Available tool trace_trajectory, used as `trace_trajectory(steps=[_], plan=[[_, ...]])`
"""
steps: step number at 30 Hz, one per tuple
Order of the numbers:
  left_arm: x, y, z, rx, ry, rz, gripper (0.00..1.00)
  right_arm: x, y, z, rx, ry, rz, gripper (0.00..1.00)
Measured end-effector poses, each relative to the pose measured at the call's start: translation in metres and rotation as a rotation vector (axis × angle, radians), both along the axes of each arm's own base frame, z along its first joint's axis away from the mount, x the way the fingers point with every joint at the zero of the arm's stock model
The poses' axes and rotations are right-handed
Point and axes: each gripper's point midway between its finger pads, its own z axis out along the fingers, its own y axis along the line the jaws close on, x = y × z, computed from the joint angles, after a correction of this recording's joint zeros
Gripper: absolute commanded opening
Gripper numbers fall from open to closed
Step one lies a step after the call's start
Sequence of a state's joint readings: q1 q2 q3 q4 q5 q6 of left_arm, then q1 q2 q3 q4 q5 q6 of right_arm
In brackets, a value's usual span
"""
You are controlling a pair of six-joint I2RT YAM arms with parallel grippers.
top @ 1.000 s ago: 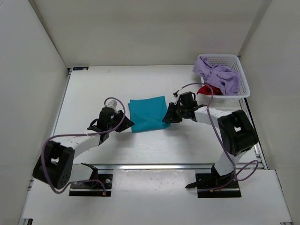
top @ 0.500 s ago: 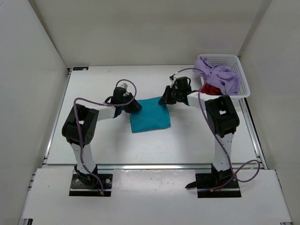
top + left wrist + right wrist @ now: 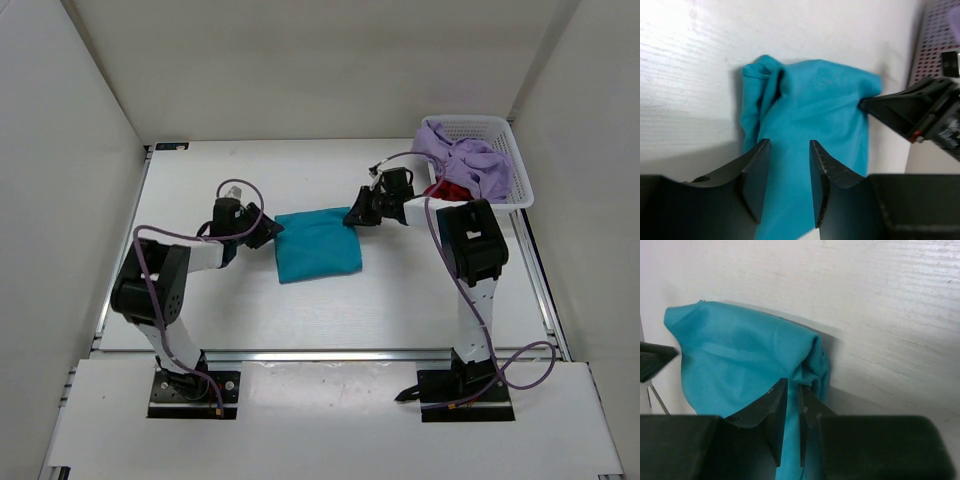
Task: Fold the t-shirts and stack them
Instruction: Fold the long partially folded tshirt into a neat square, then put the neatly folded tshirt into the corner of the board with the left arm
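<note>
The teal t-shirt [image 3: 318, 245] lies folded into a rough square on the white table. My left gripper [image 3: 271, 228] is at its far left corner, open, with the cloth [image 3: 815, 105] showing between and beyond the jaws [image 3: 789, 152]. My right gripper [image 3: 353, 217] is at the far right corner, shut on a bunched edge of the teal shirt [image 3: 740, 355], seen in the right wrist view [image 3: 792, 395]. The lavender t-shirt [image 3: 468, 160] is heaped in the white mesh basket [image 3: 505, 128]. The red t-shirt [image 3: 447, 190] peeks out under it.
The basket stands at the far right corner of the table, close behind my right arm. White walls [image 3: 90, 150] enclose the table on three sides. A metal rail [image 3: 330, 354] runs along the near edge.
Both grippers moved from the shirt's sides up to its far corners. The left gripper then drew back a little to the left and stands open.
</note>
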State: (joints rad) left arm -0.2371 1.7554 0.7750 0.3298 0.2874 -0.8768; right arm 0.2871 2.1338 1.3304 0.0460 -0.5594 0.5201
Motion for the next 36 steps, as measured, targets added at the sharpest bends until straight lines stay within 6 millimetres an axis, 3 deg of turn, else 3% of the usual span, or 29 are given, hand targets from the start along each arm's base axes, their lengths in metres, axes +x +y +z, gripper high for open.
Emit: trace_trajectory(steps=[4,7,9,11,14,18,21,24,29,33,36], plan=[[0.001,0.011,0.047,0.023,-0.125,0.036,0.56,-0.003,0.007,0.018,0.005,-0.022,0.011,0.42],[-0.003,0.022,0.082,0.06,-0.225,0.064,0.65,-0.006,0.019,0.05,0.024,-0.088,0.031,0.58],[-0.005,0.026,0.087,0.089,-0.24,0.066,0.67,-0.013,0.029,0.075,0.04,-0.14,0.043,0.65],[-0.01,0.028,0.071,0.135,-0.198,0.053,0.69,-0.026,0.035,0.097,0.064,-0.19,0.049,0.7],[-0.027,0.025,0.03,0.196,-0.076,0.001,0.73,-0.059,0.038,0.121,0.114,-0.24,0.053,0.72],[-0.056,0.014,-0.017,0.247,0.063,-0.08,0.73,-0.098,0.033,0.12,0.159,-0.228,0.052,0.71],[-0.052,-0.001,-0.018,0.228,0.05,-0.128,0.61,-0.113,0.028,0.108,0.165,-0.197,0.045,0.71],[-0.043,-0.018,-0.024,0.201,0.049,-0.164,0.28,-0.128,0.022,0.098,0.171,-0.166,0.038,0.72],[-0.014,-0.058,-0.028,0.12,0.042,-0.219,0.01,-0.142,0.011,0.099,0.188,-0.172,0.031,0.72],[0.027,-0.076,-0.021,0.103,0.025,-0.214,0.0,-0.147,-0.004,0.101,0.197,-0.188,0.007,0.71],[0.072,-0.057,-0.004,0.083,-0.003,-0.148,0.0,-0.143,-0.017,0.103,0.201,-0.197,-0.022,0.71]])
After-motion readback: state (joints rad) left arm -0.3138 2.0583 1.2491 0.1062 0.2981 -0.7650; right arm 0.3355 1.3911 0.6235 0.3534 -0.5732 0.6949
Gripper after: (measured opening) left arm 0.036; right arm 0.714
